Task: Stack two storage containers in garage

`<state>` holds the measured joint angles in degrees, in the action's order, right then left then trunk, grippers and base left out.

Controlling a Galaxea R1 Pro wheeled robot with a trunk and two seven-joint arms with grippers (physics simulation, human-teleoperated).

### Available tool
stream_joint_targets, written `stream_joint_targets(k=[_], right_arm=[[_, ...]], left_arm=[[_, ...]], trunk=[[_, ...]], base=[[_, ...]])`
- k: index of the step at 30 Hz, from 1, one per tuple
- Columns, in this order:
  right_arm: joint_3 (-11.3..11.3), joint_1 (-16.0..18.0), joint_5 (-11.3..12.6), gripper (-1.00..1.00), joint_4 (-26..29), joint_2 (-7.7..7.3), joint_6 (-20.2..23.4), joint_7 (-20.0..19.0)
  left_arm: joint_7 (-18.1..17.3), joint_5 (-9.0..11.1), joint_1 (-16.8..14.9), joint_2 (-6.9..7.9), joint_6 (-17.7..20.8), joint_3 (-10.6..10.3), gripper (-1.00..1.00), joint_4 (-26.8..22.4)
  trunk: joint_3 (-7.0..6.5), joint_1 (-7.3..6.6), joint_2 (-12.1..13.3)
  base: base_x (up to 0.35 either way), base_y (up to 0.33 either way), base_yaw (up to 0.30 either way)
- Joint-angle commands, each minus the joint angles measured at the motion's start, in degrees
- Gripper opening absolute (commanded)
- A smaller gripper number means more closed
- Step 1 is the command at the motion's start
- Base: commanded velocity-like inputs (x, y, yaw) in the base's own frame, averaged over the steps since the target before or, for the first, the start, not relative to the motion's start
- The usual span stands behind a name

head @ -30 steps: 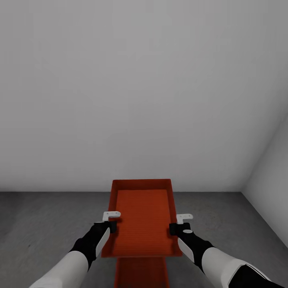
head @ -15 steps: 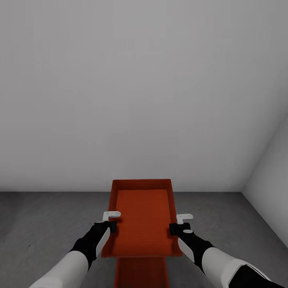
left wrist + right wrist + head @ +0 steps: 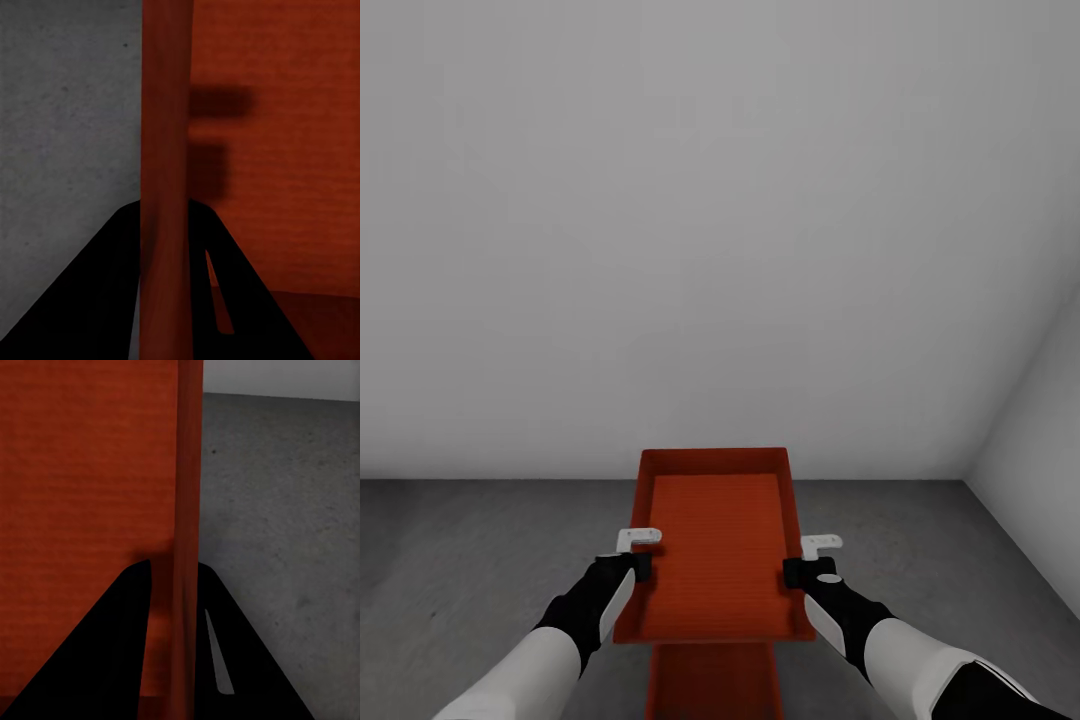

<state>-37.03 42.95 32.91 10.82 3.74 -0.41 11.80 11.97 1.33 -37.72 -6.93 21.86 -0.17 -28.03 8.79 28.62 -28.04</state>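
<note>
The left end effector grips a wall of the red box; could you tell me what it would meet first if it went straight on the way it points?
Probably the red box's own bottom, under the inner finger; the left end effector straddles the box wall, and depth is unclear.

Upper container (image 3: 715,545) above lower container (image 3: 710,680)

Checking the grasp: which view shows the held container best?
Head view: the whole held container shows, left gripper and right gripper clamped on its side walls. Each wrist view shows one wall between dark fingers, plus some of the ribbed bottom.
</note>
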Motion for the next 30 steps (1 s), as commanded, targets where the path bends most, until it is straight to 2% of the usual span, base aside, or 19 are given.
stream_joint_targets(k=[1, 10, 23, 30], right_arm=[[1.8, 0.1, -0.8, -1.00, 0.2, -1.28, -0.1, 1.6], [1.8, 0.1, -0.8, -1.00, 0.2, -1.28, -0.1, 1.6], [1.8, 0.1, -0.8, -1.00, 0.2, -1.28, 0.0, 1.6], [1.8, 0.1, -0.8, -1.00, 0.2, -1.29, -0.2, 1.6]], left_arm=[[0.5, -0.8, 0.0, 0.51, 0.5, -0.2, -1.00, 0.3], [0.6, -0.8, 0.0, 0.42, 0.8, -0.1, -1.00, 0.3], [0.6, -0.8, 0.0, 0.33, 0.9, -0.1, -1.00, 0.5], [0.6, -0.8, 0.0, 0.33, 0.9, -0.1, -1.00, 0.4]], trunk=[[0.10, 0.03, -0.1], [0.10, 0.03, -0.1], [2.43, 2.88, -5.3], [2.71, 2.88, -5.3]], base=[[0.000, 0.000, 0.000], [0.000, 0.000, 0.000], [0.000, 0.000, 0.000], [0.000, 0.000, 0.000]])
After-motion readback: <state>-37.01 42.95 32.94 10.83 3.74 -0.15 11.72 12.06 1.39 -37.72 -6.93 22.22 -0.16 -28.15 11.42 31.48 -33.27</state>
